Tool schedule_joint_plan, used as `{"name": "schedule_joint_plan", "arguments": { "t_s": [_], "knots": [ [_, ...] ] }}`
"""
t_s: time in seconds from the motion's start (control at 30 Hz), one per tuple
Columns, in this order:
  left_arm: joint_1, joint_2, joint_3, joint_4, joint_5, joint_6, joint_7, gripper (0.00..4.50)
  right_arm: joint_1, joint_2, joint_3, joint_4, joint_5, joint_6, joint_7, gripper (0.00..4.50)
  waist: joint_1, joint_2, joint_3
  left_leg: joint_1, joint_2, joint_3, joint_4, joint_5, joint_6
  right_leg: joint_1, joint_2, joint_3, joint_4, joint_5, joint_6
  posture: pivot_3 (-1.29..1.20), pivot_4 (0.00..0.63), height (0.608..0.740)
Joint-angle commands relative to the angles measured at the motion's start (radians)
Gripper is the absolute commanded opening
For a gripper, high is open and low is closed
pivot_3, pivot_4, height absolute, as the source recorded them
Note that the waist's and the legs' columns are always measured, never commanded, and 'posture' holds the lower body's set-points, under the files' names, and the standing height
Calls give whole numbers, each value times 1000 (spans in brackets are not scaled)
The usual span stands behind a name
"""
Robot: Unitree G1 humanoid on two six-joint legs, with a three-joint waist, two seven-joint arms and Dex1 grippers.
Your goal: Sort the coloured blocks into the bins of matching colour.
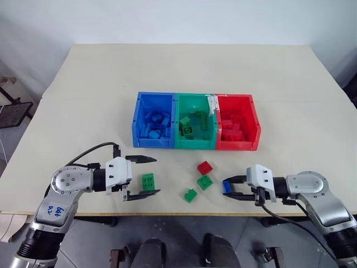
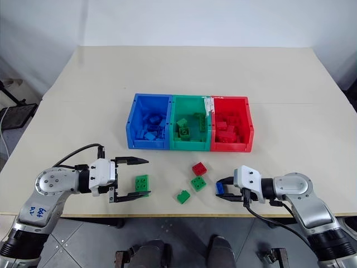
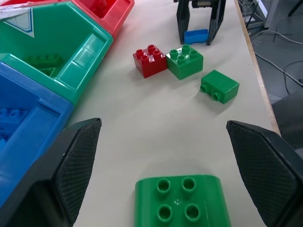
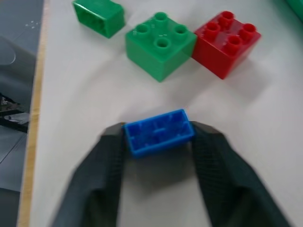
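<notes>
A: What is the right gripper (image 1: pixel 227 188) doing?

B: Its two black fingers are pressed against the short ends of a small blue block (image 4: pixel 158 132). The block lies on its side on the desk (image 1: pixel 83 84), hollow underside facing the wrist, clamped between the fingertips.

A: And what lies past it?

B: Just beyond the fingertips sit a green square block (image 4: pixel 160 44) and a red square block (image 4: pixel 226 42), touching each other at a corner. A smaller green block (image 4: pixel 99 15) lies on its side a little apart from them, nearer the desk's front edge.

A: The left gripper (image 1: pixel 141 176)?

B: Spread wide, holding nothing. The two fingers are level with each other, a little above the desk. A green four-stud block (image 3: pixel 182 204) stands upright on the desk between the two fingers, close to the wrist, and neither finger touches it.

A: Where are the bins from there?

B: Ahead of both grippers, well apart from them: the blue bin (image 1: pixel 136 120), green bin (image 1: pixel 195 144) and red bin (image 1: pixel 255 120) joined in a row, each already holding blocks of its own colour. The blue bin is the one nearest the left gripper, the red one nearest the right gripper.
</notes>
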Motion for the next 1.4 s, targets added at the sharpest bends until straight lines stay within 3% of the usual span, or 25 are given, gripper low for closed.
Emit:
{"name": "schedule_joint_plan", "arguments": {
  "t_s": [0.03, 0.2, 0.3, 0.57, 0.73, 0.87, 1.03, 1.27, 1.4],
  "knots": [
    [-16, -23, 48, -24, -33, -7, 48, 4500, -7, 36, -43, -28, 67, 62, -33, 1482, 0, 0, 0, 0, 0, 0, 0, 0, 0, 0, 0, 0, 0, 0, 0, 0, 150, 740],
    [62, -67, 120, -68, -55, 44, 154, 4500, -166, 105, -65, -141, 212, 242, -80, 1482, -13, 1, 0, 0, 0, 1, 0, 0, 0, -2, 0, 1, 1, 0, 0, 0, 150, 740],
    [163, -84, 210, -102, -59, 65, 232, 4500, -354, 198, -27, -138, 246, 382, -171, 1482, -28, 0, 0, 0, 2, -1, -1, -1, -1, -2, 1, 0, 3, 0, 0, 0, 150, 740],
    [302, -100, 353, -139, -84, 92, 324, 4500, -738, 494, 120, 194, 60, 366, -334, 1482, -26, 0, 0, -1, 3, -2, -1, -1, -2, -3, 2, 0, 3, 0, -1, 0, 150, 740],
    [322, -98, 369, -161, -94, 98, 329, 4500, -829, 593, 140, 358, -9, 310, -371, 1482, -28, 0, 0, -1, 2, -3, -1, -2, -3, -4, 2, -1, 5, 0, -1, 0, 150, 740],
    [324, -95, 366, -177, -116, 110, 323, 4500, -870, 677, 149, 485, -47, 264, -400, 2875, -49, 0, 0, -1, 3, -3, -2, -2, -3, -4, 3, -2, 5, 0, -1, 0, 150, 740],
    [305, -82, 351, -178, -128, 129, 303, 4500, -804, 631, 132, 376, -31, 279, -340, 4475, -55, 1, 0, -1, 4, -4, -3, -2, -4, -5, 3, -2, 4, 0, -1, 0, 150, 740],
    [201, -63, 265, -130, -117, 137, 248, 4500, -526, 416, 30, -7, 86, 271, -204, 4475, -46, 1, 0, -2, 3, -4, -2, -2, -4, -4, 3, -3, 4, 0, -1, 0, 150, 740],
    [109, -57, 183, -69, -91, 102, 189, 4500, -345, 261, -53, -121, 111, 217, -129, 4475, -48, 1, 0, -1, 3, -3, -2, -2, -4, -4, 3, -2, 3, 0, -1, 0, 150, 740]
  ]
}}
